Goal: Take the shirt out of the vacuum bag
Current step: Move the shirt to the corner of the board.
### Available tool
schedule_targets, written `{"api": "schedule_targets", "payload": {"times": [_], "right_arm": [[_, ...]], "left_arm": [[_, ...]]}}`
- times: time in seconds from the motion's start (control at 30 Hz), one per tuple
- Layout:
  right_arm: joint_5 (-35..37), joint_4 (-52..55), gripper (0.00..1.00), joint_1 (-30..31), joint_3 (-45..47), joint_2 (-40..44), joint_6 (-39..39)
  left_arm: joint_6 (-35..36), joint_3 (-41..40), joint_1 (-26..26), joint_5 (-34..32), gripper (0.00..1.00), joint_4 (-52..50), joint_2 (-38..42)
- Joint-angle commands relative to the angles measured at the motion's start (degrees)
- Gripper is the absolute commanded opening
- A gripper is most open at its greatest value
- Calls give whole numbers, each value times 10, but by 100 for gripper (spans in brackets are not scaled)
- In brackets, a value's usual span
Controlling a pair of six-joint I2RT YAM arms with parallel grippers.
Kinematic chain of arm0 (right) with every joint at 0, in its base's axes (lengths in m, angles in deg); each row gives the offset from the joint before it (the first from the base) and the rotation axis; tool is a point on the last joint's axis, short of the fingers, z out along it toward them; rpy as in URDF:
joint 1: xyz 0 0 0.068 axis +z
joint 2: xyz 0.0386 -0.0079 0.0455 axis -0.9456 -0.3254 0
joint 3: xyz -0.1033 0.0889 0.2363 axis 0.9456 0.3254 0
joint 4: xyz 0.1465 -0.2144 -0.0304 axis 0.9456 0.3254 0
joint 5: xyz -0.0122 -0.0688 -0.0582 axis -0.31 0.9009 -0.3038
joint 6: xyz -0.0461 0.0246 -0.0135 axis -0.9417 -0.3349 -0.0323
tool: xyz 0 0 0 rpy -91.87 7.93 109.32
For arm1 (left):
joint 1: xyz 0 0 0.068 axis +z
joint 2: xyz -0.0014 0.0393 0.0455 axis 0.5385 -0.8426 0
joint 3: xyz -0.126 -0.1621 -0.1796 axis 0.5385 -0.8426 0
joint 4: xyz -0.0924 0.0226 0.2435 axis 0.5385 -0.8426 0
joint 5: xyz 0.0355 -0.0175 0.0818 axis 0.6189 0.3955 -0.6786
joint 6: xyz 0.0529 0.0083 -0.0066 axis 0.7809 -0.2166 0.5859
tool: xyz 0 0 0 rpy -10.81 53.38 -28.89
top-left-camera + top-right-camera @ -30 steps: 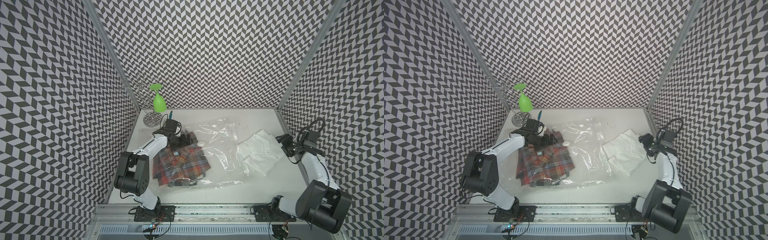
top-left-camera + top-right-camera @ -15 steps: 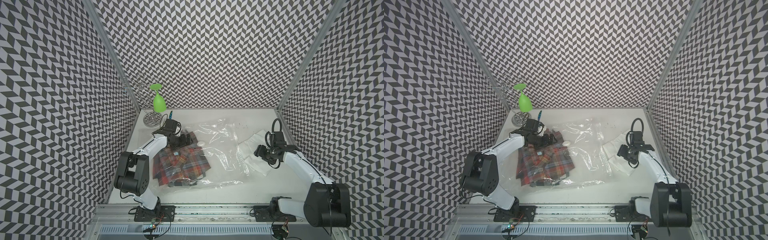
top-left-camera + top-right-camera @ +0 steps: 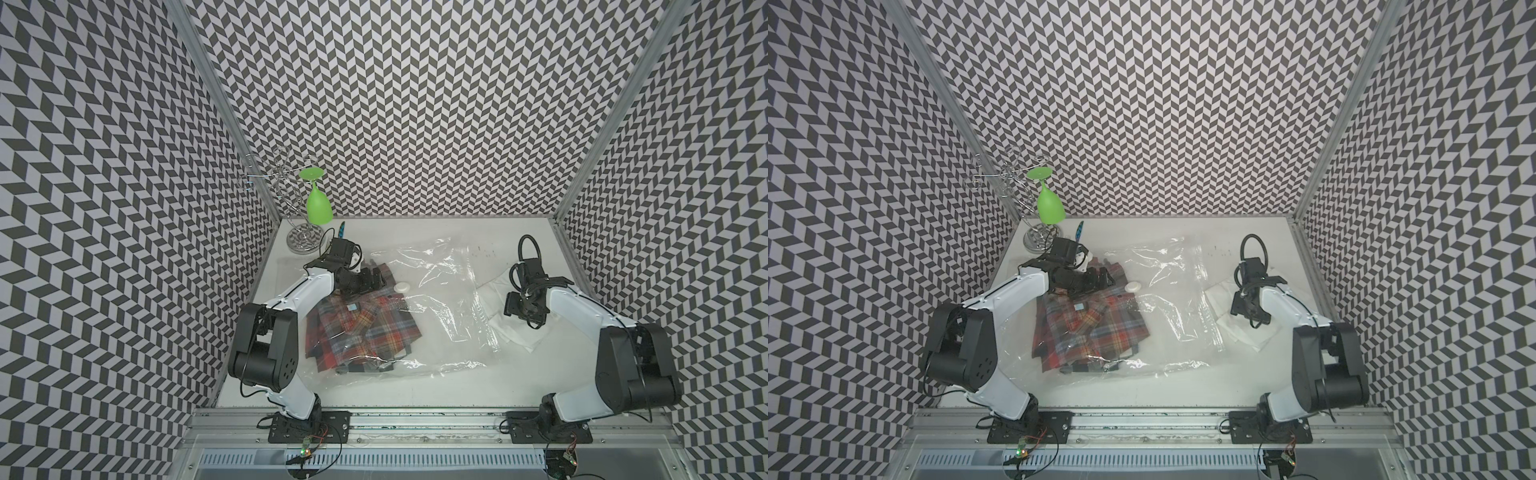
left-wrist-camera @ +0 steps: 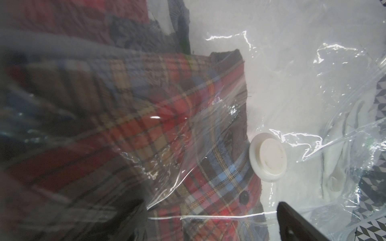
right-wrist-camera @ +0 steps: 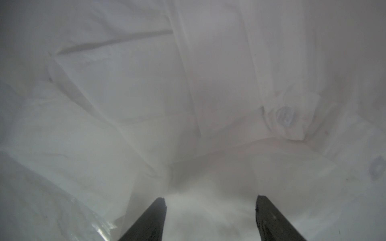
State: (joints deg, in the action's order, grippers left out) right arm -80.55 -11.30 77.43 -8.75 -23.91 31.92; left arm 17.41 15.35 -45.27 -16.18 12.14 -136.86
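- Clear plastic, crinkled and glinting: the vacuum bag (image 3: 440, 299) (image 3: 1167, 291) lies flat mid-table, its white valve cap (image 3: 401, 286) (image 4: 268, 157) facing up just beside the plaid shirt (image 3: 365, 328) (image 3: 1096, 328), which sits inside the bag's left half.
- A second ago the right arm was drawn back by the right wall, off the white shirt (image 3: 515, 336) (image 3: 1246, 332). It has since swung inward, and the right gripper (image 3: 524, 312) (image 3: 1250, 313) now points down over that shirt's middle.
- In the right wrist view its jaws stand parted with nothing between them (image 5: 211, 200). Whether the tips touch the cloth I cannot tell.
- The left gripper (image 3: 372, 279) (image 3: 1100, 277) has not moved: spread wide at the bag's far-left corner, over the plaid collar, gripping nothing.
- Bag, plaid shirt and valve cap lie as before.
- The bag's right edge meets the white shirt's left side; which lies on top is unclear. The shirt's other side is near the right wall.
- Bare table (image 3: 457, 382) runs along the front rail and behind the bag at far right.
- The far-left corner is crowded: the wire rack (image 3: 286, 195) with a green glass (image 3: 318, 205) stands close behind the left wrist.
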Motion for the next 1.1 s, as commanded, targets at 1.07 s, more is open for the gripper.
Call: {"api": "schedule_targets", "payload": {"times": [1.07], "right_arm": [[-355,-106,74,-178,-258,-156,107]], "left_arm": [[5,-11,13,-25,98,-19,11]]}}
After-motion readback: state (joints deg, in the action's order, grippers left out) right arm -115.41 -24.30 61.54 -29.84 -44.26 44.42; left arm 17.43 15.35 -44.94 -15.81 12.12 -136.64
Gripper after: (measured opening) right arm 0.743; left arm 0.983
